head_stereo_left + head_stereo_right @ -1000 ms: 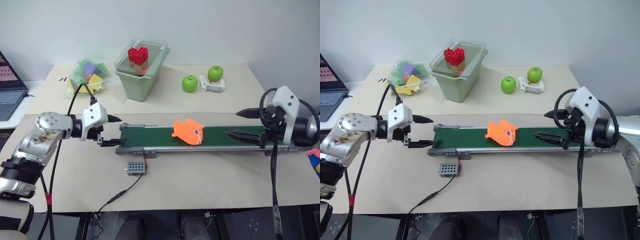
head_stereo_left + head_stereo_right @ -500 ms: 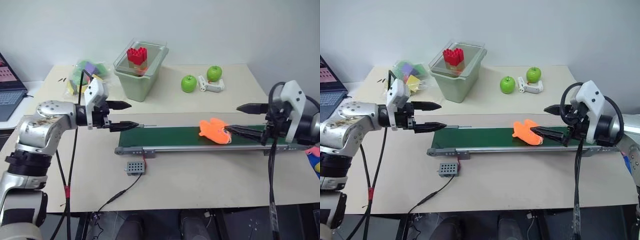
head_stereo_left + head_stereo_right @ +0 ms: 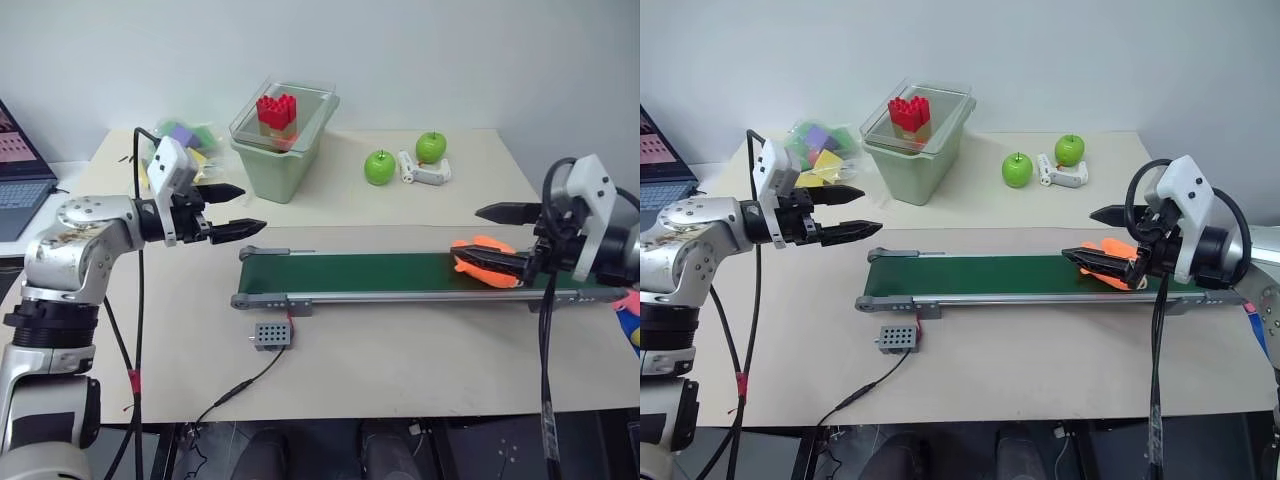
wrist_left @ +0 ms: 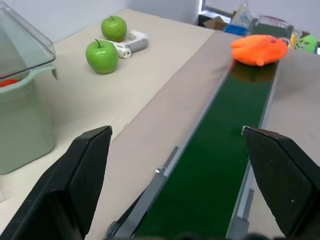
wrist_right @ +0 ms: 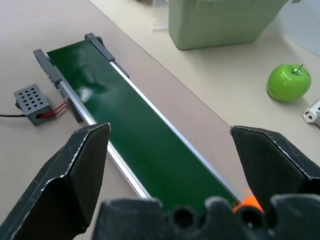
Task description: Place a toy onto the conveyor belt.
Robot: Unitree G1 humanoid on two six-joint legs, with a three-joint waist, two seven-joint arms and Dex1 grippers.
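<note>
The orange toy point(image 3: 484, 262) lies on the dark green conveyor belt point(image 3: 350, 272) at its right end; in the left wrist view the toy point(image 4: 259, 49) sits at the far end of the belt point(image 4: 220, 165). My right gripper point(image 3: 468, 237) stands open at that end, its lower finger lying across the toy and its upper finger well above it. The right wrist view looks along the belt point(image 5: 145, 145) with a sliver of orange toy point(image 5: 247, 201) low between the wide-apart fingers. Raised above the table, my left gripper point(image 3: 238, 208) is open and empty just past the belt's left end.
A pale green bin point(image 3: 275, 160) with a red block point(image 3: 276, 108) on its clear lid stands behind the belt. Two green apples point(image 3: 379, 167) and a white object point(image 3: 425, 170) lie at the back right, a bag of coloured pieces point(image 3: 178, 145) back left. A grey control box point(image 3: 270, 336) sits in front.
The toy has travelled along the belt from its middle to the right end, under my right gripper's lower finger. My left gripper has risen and turned away from the belt's left end.
</note>
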